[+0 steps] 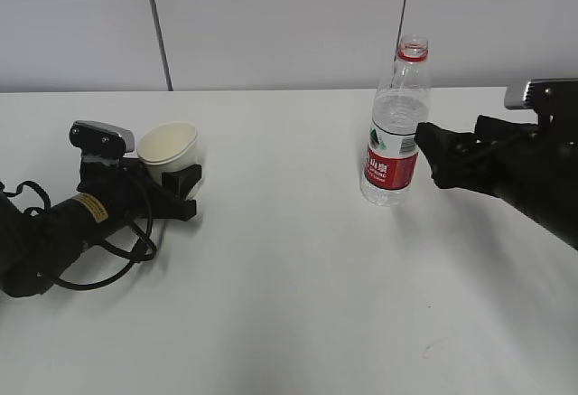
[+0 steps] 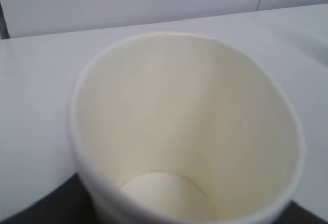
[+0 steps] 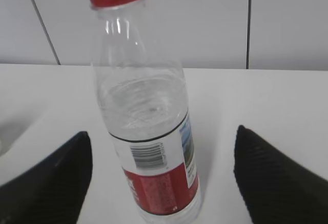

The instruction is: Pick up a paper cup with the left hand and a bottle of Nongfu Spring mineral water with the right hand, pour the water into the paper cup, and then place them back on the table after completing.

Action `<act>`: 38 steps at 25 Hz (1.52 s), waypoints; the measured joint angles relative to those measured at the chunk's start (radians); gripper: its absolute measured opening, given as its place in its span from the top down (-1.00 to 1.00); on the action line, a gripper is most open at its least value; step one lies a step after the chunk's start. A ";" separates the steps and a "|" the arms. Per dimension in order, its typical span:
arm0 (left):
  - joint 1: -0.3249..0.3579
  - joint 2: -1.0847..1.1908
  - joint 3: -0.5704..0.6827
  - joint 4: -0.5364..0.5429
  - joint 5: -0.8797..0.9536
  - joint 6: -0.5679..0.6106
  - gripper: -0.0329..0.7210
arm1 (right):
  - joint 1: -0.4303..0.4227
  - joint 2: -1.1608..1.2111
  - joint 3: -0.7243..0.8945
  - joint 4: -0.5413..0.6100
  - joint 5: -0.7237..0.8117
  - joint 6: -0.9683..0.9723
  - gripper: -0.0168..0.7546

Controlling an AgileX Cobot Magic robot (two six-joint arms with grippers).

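The paper cup [image 1: 169,150] stands upright on the white bench [image 1: 289,277], toward its left side. The left tool [image 1: 181,181] lies low around the cup's base, one black finger [image 1: 191,181] against its front; it pinches the cup between half-spread fingers. In the left wrist view the cup [image 2: 184,131] fills the frame, its pale inside looking dry.

The Nongfu Spring bottle [image 1: 395,124] stands upright right of the middle, uncapped, red ring at the neck, red label low down, water [image 3: 143,106] reaching a little above the label. The right tool [image 1: 432,155] is still well short of it, spread wide; in the right wrist view both fingers [image 3: 277,178] stand clear of the bottle [image 3: 148,131].
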 joint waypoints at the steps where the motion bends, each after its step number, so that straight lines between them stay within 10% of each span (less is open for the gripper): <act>1: 0.000 0.000 0.000 0.000 -0.001 0.000 -0.10 | 0.000 0.022 -0.015 0.000 -0.008 0.000 -0.71; 38: 0.000 0.000 0.000 0.019 -0.003 0.000 -0.09 | 0.000 0.441 -0.415 -0.074 -0.031 0.004 -0.71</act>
